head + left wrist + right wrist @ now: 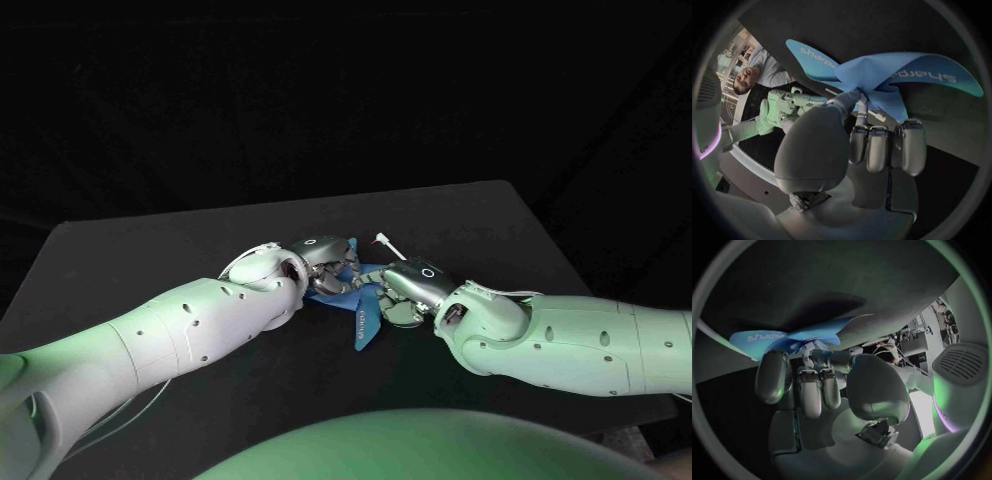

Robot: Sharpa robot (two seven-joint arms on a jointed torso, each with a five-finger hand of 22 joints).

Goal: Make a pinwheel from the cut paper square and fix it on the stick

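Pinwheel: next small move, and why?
Probably the right hand should keep hold of the flaps at the pinwheel centre: the flaps are already gathered, pinched by the left hand, and the stick's end shows just beside both hands.

From my console I see a flat, matte black rectangular table (159, 262) standing before a plain black backdrop (346, 90) (wall or cloth, I cannot tell which). Soft light falls on the tabletop, so its far edge and corners show greyer than the dark behind.
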